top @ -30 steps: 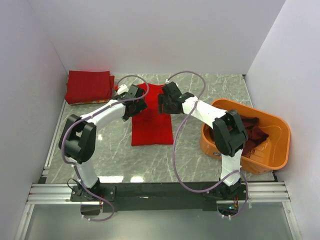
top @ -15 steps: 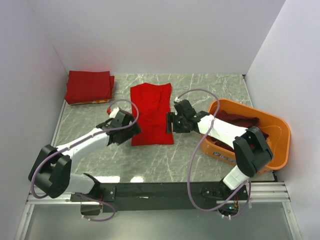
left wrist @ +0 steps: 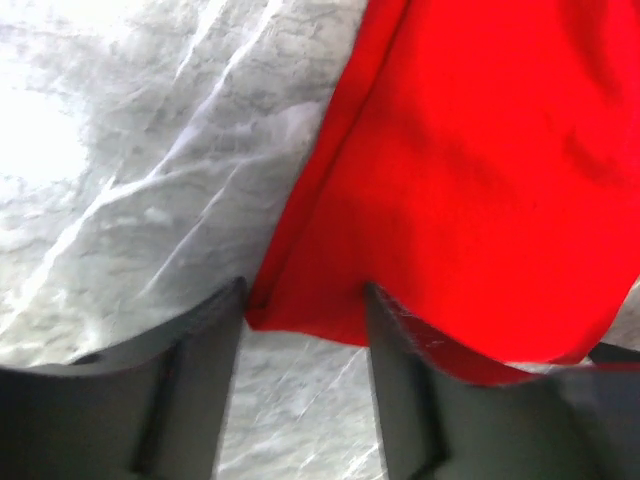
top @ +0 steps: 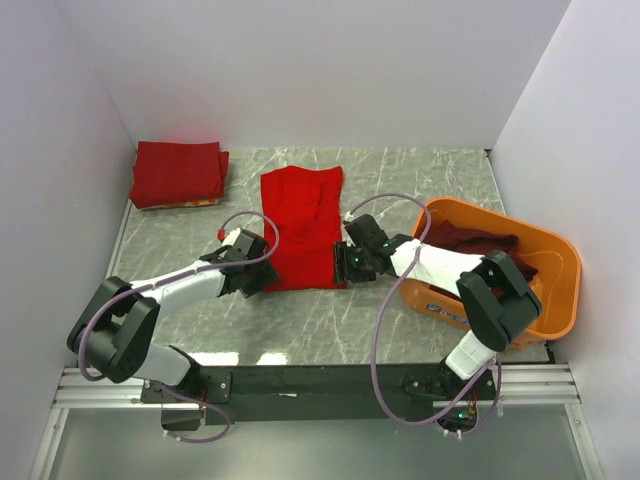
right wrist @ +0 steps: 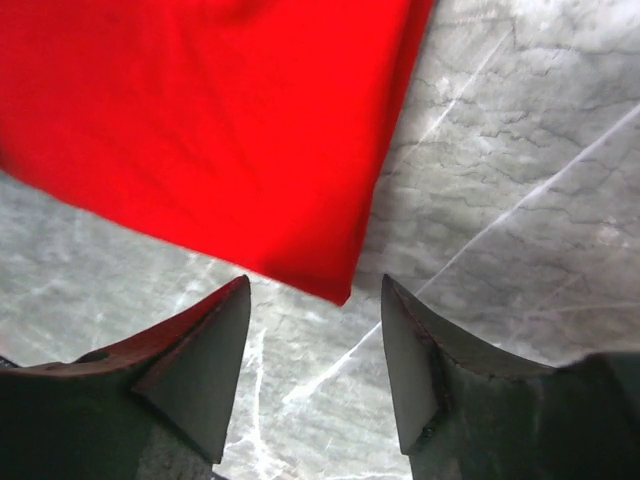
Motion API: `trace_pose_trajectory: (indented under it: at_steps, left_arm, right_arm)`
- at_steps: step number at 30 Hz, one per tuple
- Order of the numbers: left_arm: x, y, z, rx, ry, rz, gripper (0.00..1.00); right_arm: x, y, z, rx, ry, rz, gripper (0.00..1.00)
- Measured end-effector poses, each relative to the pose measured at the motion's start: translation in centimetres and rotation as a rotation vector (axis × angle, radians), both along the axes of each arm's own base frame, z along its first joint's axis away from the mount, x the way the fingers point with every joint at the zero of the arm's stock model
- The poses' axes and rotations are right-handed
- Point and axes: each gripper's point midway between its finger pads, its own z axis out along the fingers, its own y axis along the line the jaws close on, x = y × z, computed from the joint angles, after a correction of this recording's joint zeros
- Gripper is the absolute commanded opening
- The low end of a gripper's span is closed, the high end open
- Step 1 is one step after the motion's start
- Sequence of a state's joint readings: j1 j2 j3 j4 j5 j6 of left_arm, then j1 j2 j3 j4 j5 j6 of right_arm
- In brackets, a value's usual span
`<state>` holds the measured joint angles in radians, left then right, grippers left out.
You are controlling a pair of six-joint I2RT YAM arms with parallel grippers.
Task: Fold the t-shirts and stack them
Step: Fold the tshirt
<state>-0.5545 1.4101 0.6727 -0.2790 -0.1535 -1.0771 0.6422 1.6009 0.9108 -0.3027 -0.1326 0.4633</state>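
T-shirt [top: 302,228] (red) is laid flat betw. arms; L gripper [left wrist: 305,300] is spread w/ near-left corner betw. fingers, R gripper [right wrist: 315,290] spread, near-right corner at its tips.

Matt red cloth t-shirt [top: 301,228] lies on a smooth, glossy grey marble-look table [top: 420,175].

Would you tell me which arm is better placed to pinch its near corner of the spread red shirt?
Left, marginally. The left arm has open jaws astride the red shirt corner, hem well between them; the right arm has only the corner's tip between its open jaws.
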Motion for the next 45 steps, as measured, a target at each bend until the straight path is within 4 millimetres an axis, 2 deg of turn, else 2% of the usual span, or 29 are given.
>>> trace_pose_trajectory:
  at_steps: [2, 3, 5, 9, 10, 13, 14, 15, 20, 24, 29, 32, 35, 40, 45]
  left_arm:
    - [0.3, -0.2, -0.2, -0.008, -0.001, 0.007, 0.49]
    - [0.4, -0.3, -0.2, -0.011, -0.003, 0.007, 0.41]
    - [0.5, -0.4, -0.5, -0.018, 0.000, 0.014, 0.31]
    - [0.6, -0.7, -0.7, -0.029, 0.004, 0.012, 0.19]
    - [0.6, -0.8, -0.7, -0.031, 0.004, 0.012, 0.16]
    - [0.5, -0.9, -0.8, -0.041, 0.007, 0.015, 0.05]
    - [0.5, -0.9, -0.8, -0.043, 0.007, 0.018, 0.01]
    - [0.5, -0.9, -0.8, -0.045, 0.008, 0.020, 0.01]
    - [-0.2, -0.8, -0.7, -0.056, 0.007, 0.026, 0.01]
    - [-3.8, -0.7, -0.7, -0.047, 0.034, 0.002, 0.01]
    - [-10.5, -0.1, -0.5, -0.065, 0.097, -0.029, 0.01]
    - [-13.5, 0.1, 0.7, -0.110, 0.114, -0.035, 0.01]
    - [-14.7, -0.2, 2.5, -0.178, 0.084, -0.043, 0.01]
    - [-13.6, -0.6, 5.7, -0.244, -0.005, -0.022, 0.01]
    - [-10.6, -0.8, 8.9, -0.160, -0.073, 0.051, 0.01]
  right_arm:
    - [-0.1, 0.0, -0.7, -0.007, 0.017, 0.000, 0.60]
    - [-0.2, 0.0, -1.0, -0.012, 0.026, -0.001, 0.59]
    - [-0.5, -0.1, -1.4, -0.017, 0.037, 0.002, 0.58]
    - [-0.4, 0.1, -1.7, -0.009, 0.038, -0.001, 0.54]
    - [-0.3, 0.3, -1.7, -0.003, 0.035, 0.002, 0.40]
    - [-0.2, 0.7, -2.2, 0.004, 0.041, 0.007, 0.13]
    - [-0.2, 0.8, -2.3, 0.005, 0.041, 0.008, 0.10]
    - [-0.3, 0.9, -2.3, 0.006, 0.044, 0.010, 0.05]
    - [-1.5, 1.5, -2.3, 0.005, 0.037, 0.043, 0.02]
    - [-4.6, 1.2, -2.3, -0.004, 0.051, 0.082, 0.00]
    - [-10.6, 0.4, -1.8, -0.030, 0.088, 0.165, 0.00]
    - [-13.9, 0.5, -0.1, -0.007, 0.097, 0.213, 0.00]
    - [-14.9, 0.1, 2.1, 0.039, 0.076, 0.218, 0.00]
    - [-13.5, 0.0, 5.8, 0.064, -0.016, 0.183, 0.00]
    - [-10.3, 0.7, 9.2, 0.069, -0.112, 0.125, 0.00]
